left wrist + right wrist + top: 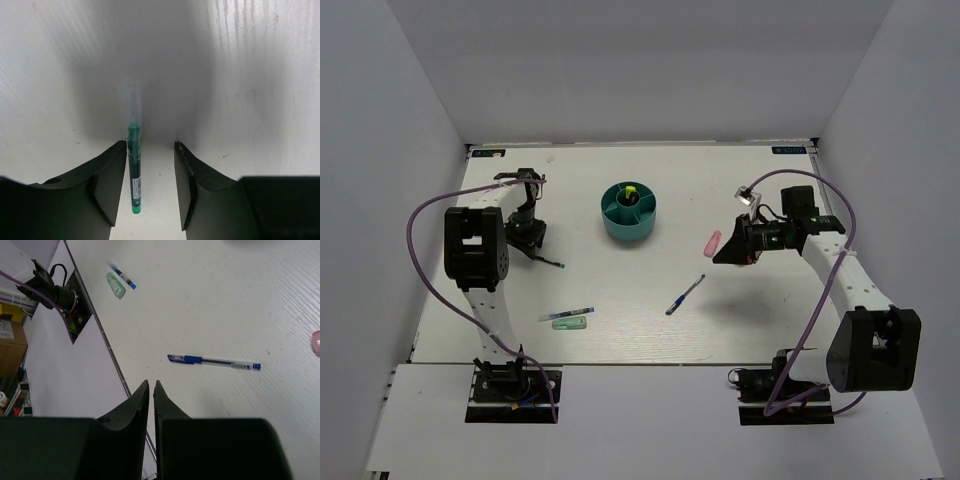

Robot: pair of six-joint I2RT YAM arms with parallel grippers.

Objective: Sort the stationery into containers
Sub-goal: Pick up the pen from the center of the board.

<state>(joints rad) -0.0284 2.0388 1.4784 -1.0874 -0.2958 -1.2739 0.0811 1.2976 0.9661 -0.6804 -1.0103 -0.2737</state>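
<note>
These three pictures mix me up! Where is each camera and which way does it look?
Top external: above and behind, looking down on the table and teal organizer; both arms show.
Left wrist: on the left arm, facing down; open left gripper straddles a green pen.
Right wrist: on the right arm, facing the table; shut right gripper, blue pen beyond.
Shared: top and right wrist both show that pen.

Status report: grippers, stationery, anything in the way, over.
Left gripper open, straddling clear-ended green pen. Right gripper shut, empty, aloft. Round teal plastic organizer holds one yellow-capped marker. Nothing in the way.
</note>
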